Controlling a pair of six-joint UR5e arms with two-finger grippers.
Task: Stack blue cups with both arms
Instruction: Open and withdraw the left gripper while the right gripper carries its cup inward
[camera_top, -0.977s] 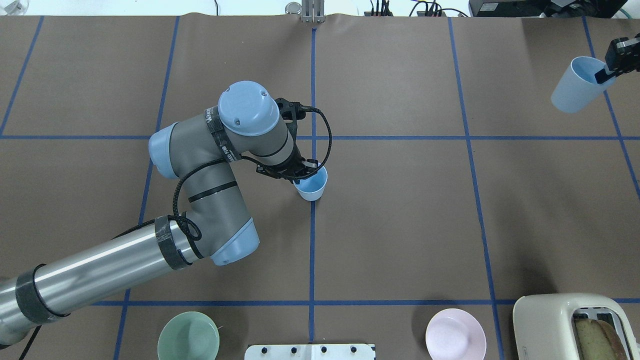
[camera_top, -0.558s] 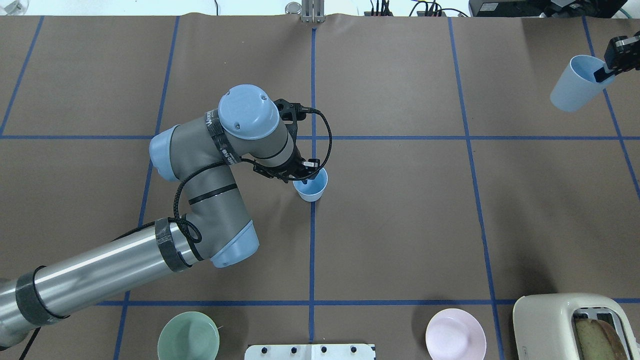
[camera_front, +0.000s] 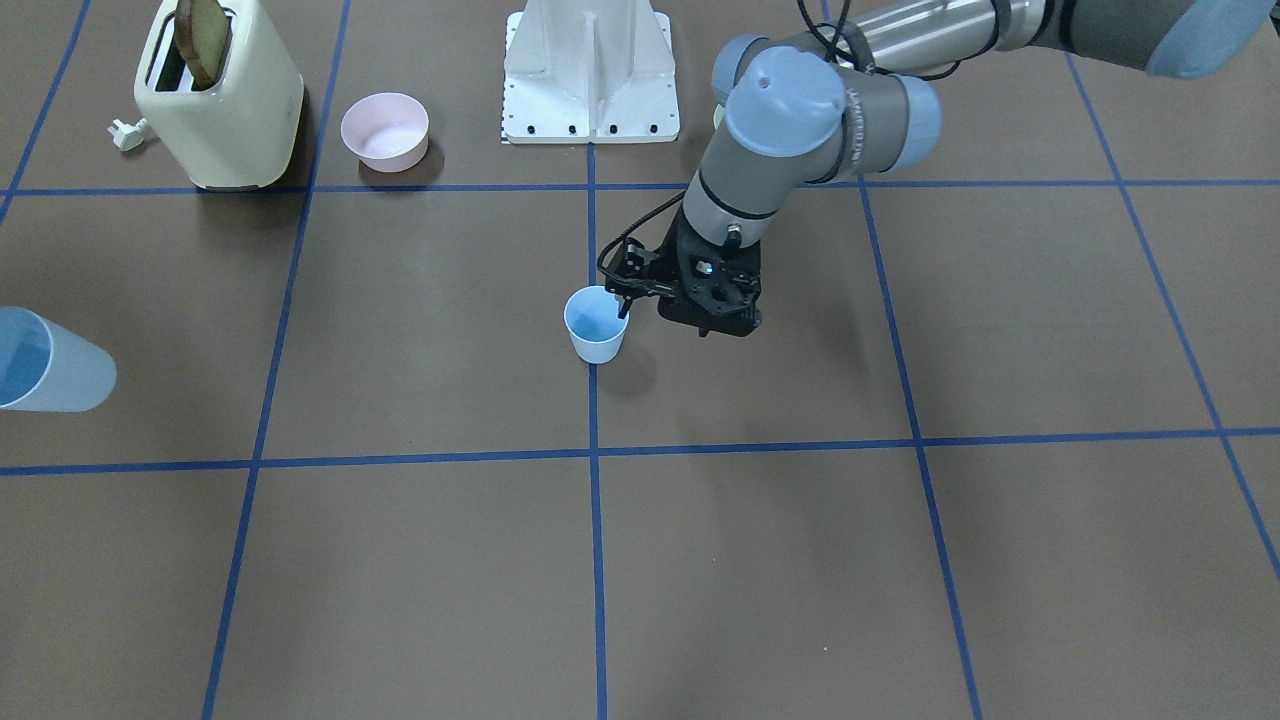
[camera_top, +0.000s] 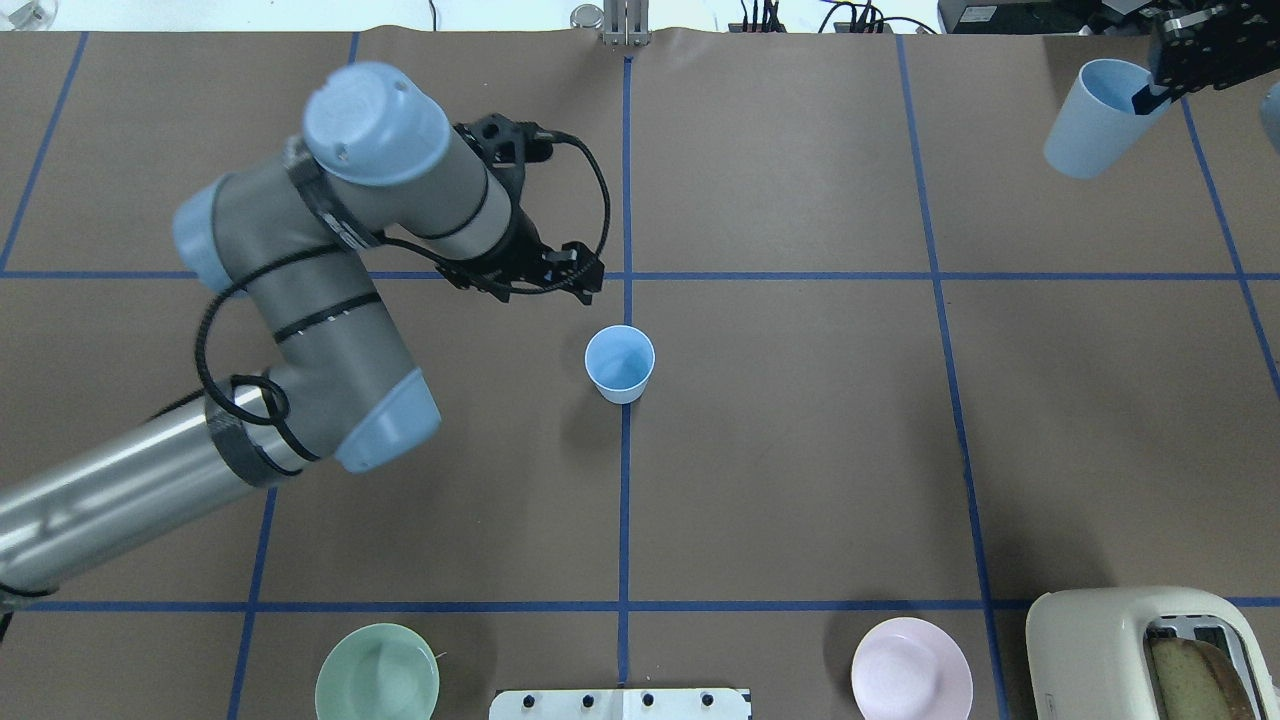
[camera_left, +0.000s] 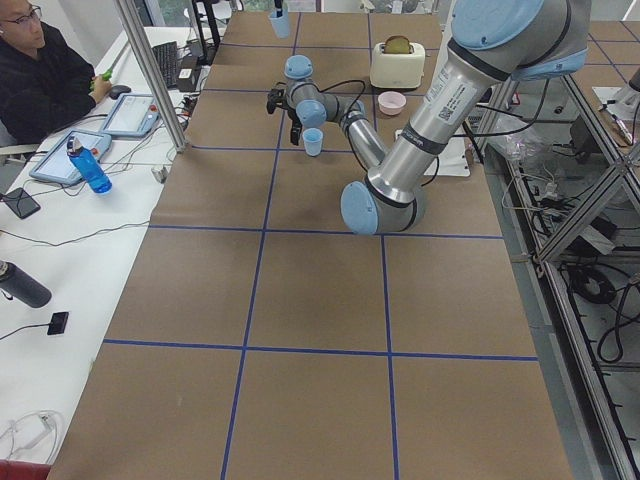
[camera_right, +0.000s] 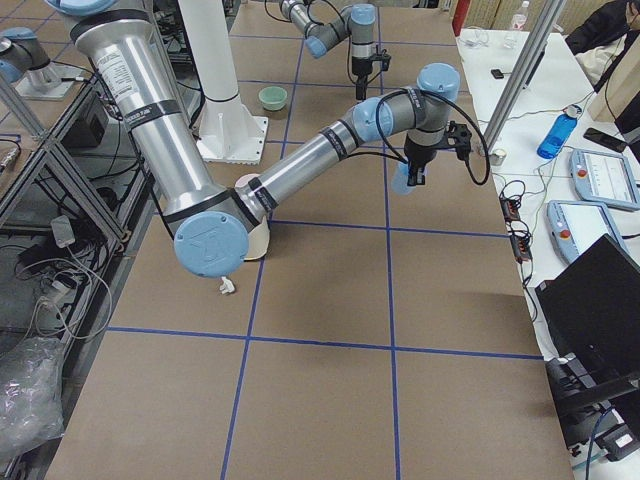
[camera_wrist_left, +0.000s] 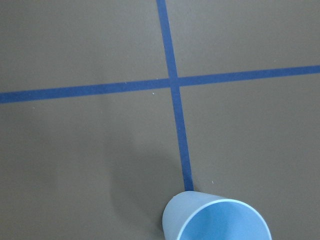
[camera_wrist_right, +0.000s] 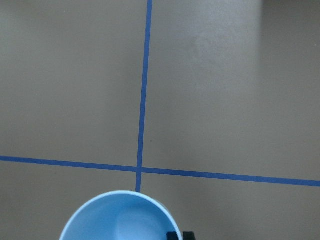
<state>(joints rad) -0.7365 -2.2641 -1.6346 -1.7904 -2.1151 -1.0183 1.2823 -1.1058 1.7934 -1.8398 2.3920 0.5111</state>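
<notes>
The left pincer (camera_top: 578, 278), released, hangs clear of the upright blue cup (camera_top: 620, 362), the likely base, while the right pincer (camera_top: 1150, 95) grasps the other blue cup (camera_top: 1090, 125) by its rim, ready for nesting.

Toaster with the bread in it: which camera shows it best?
The exterior front-facing view: the toaster shows mostly, cut off at the top edge, bread slice sticking up. Overhead exterior cuts it off at the corner; exterior left shows it tiny; exterior right mostly hides it; both wrist cameras miss it.
</notes>
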